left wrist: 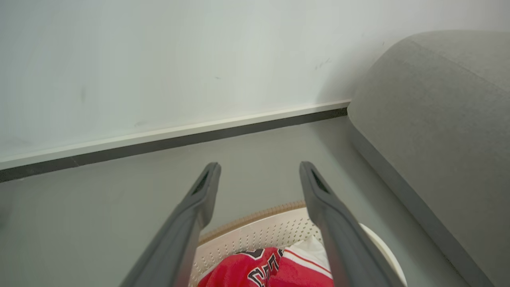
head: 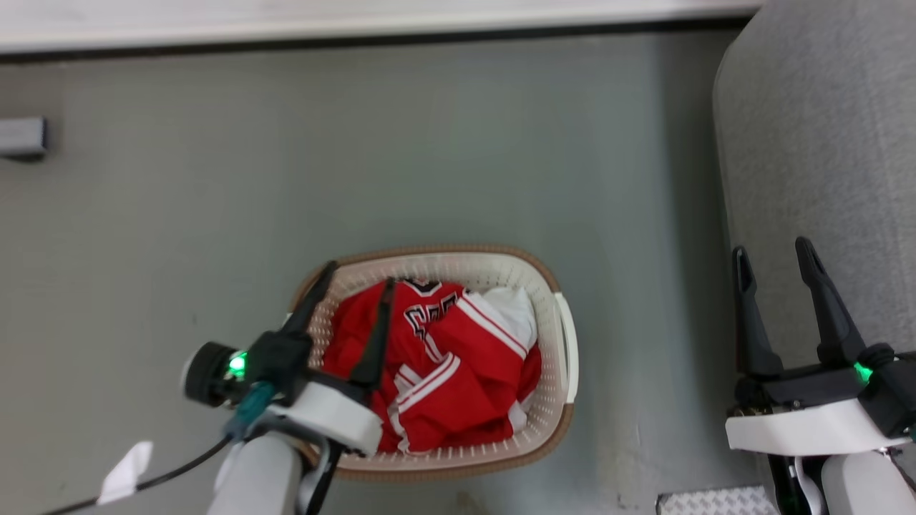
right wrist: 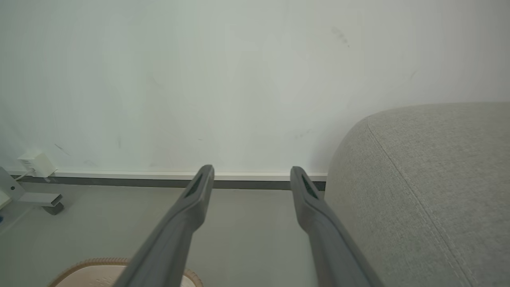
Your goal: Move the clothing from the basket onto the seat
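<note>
Red clothing (head: 458, 372) with white stripes and dark lettering lies bunched in the cream basket (head: 554, 315) on the floor; it also peeks at the bottom of the left wrist view as clothing (left wrist: 275, 271) in the basket (left wrist: 259, 231). My left gripper (head: 358, 275) hangs over the basket's left side, open and empty, fingers (left wrist: 207, 187) spread above the garments. Over the grey seat's (head: 816, 157) edge at the lower right, my right gripper (head: 773, 250) stands open and holds nothing. The seat (right wrist: 430, 179) fills the right of both wrist views.
A white wall with a skirting board (head: 358, 28) runs along the far side. A small grey bracket (head: 21, 136) sits at the far left on the floor. A ribbed metal plate (head: 715, 501) lies at the bottom edge. Grey floor surrounds the basket.
</note>
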You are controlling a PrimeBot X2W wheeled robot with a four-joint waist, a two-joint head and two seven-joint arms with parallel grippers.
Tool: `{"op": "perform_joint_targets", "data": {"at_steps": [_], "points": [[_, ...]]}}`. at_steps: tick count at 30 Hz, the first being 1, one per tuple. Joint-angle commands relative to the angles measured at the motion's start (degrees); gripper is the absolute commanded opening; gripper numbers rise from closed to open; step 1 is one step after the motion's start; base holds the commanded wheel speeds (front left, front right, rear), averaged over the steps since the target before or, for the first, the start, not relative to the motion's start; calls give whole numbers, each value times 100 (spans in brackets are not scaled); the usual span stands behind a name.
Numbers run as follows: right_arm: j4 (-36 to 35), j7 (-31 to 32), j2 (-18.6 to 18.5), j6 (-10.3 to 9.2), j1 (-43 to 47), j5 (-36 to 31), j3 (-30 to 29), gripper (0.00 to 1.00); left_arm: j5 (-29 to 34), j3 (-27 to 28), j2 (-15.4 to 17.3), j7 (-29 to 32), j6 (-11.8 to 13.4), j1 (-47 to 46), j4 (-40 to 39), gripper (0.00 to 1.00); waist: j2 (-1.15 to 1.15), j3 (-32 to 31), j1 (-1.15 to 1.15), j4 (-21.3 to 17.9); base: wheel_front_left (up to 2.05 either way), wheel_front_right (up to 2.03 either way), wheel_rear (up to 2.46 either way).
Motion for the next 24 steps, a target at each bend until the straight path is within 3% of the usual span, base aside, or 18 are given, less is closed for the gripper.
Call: {"op": "perform_joint_targets", "data": {"at_steps": [1, 8, 14, 24], "points": [[-24, 0, -24, -12, -135, 34, 1, 100, 111, -142, 56, -2, -42, -196, 210, 100, 0, 305, -2, -17, 0, 0, 0], [-65, 0, -24, -12, -411, 182, 145, 100, 204, -577, 170, 17, -102, -748, 1164, 100, 0, 682, -2, -233, 0, 0, 0], [-152, 0, -22, -12, -545, 337, 208, 100, 154, -1130, 245, 611, -154, -1428, 2114, 100, 0, 1014, -2, -414, 0, 0, 0], [-303, 0, -21, -12, -791, 359, 261, 100, -489, -2195, 360, 1503, -158, -2493, 3208, 100, 0, 1697, -2, -601, 0, 0, 0]]}}
